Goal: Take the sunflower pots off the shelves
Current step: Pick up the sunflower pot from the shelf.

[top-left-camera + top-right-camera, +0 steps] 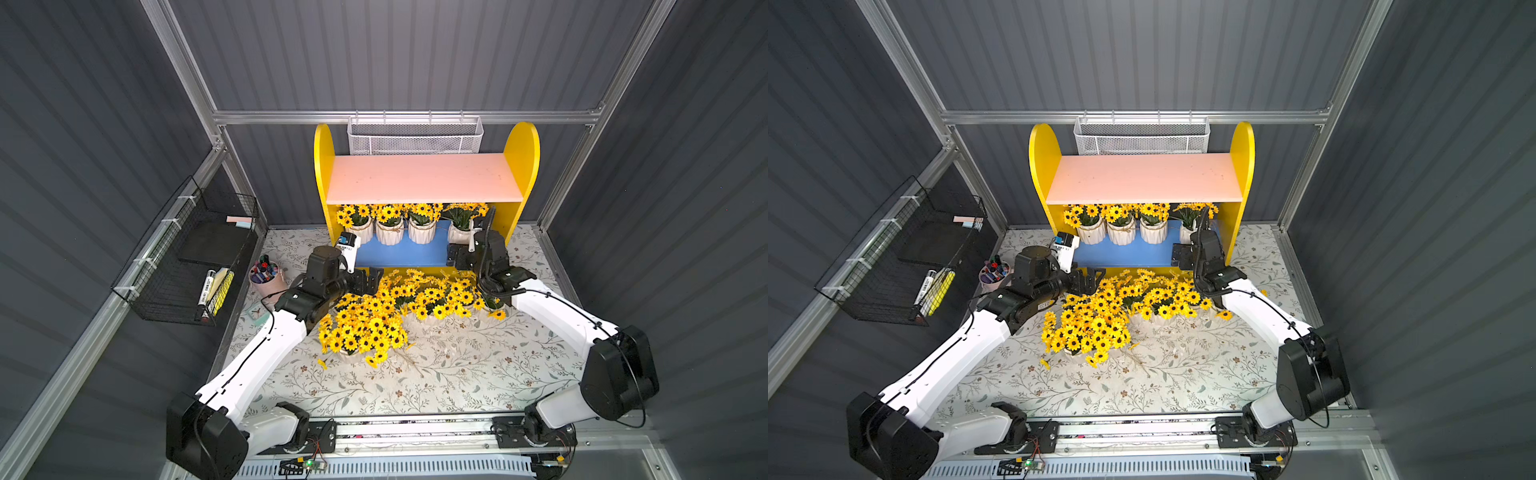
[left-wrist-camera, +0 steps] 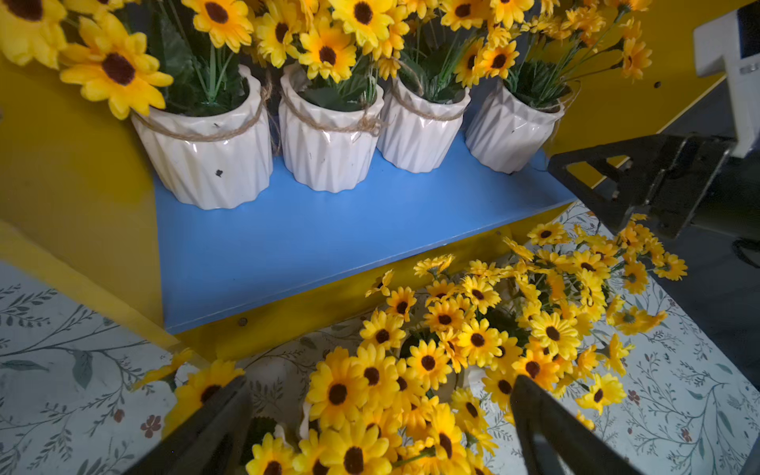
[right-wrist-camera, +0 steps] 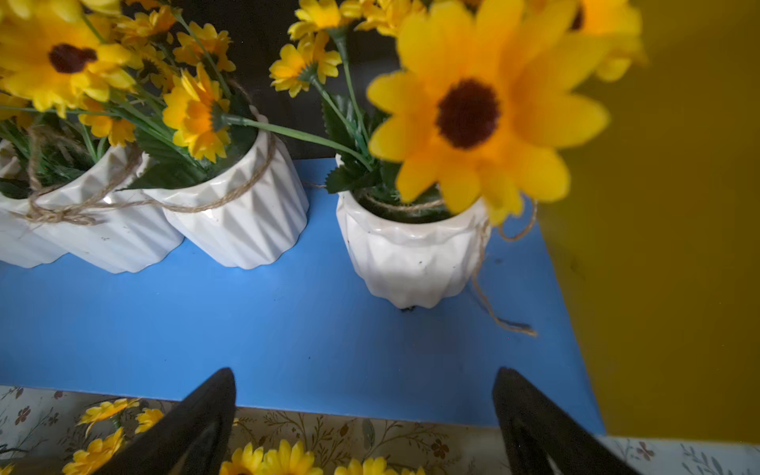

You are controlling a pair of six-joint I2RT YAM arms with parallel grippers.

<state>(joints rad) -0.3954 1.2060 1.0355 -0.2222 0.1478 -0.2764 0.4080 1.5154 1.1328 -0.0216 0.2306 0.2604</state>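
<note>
On the yellow shelves (image 1: 525,166) the pink upper board (image 1: 424,183) is bare. Several sunflower pots (image 1: 390,232) stand in a row at the back of the blue lower board (image 1: 403,253). More pots crowd together on the table (image 1: 399,307) just in front. My left gripper (image 1: 370,280) hovers open over the left end of that cluster (image 2: 452,362), with flowers under it and nothing between its fingers. My right gripper (image 1: 453,257) is open at the blue board's front edge (image 3: 288,329). It faces the rightmost pot (image 3: 411,263), a short way from it.
A pink cup of markers (image 1: 266,276) stands left of my left arm. A black wire rack (image 1: 187,257) hangs on the left wall. A white mesh basket (image 1: 415,135) hangs behind the shelves. The near half of the floral tablecloth (image 1: 415,386) holds the left part of the flower cluster and a loose stem.
</note>
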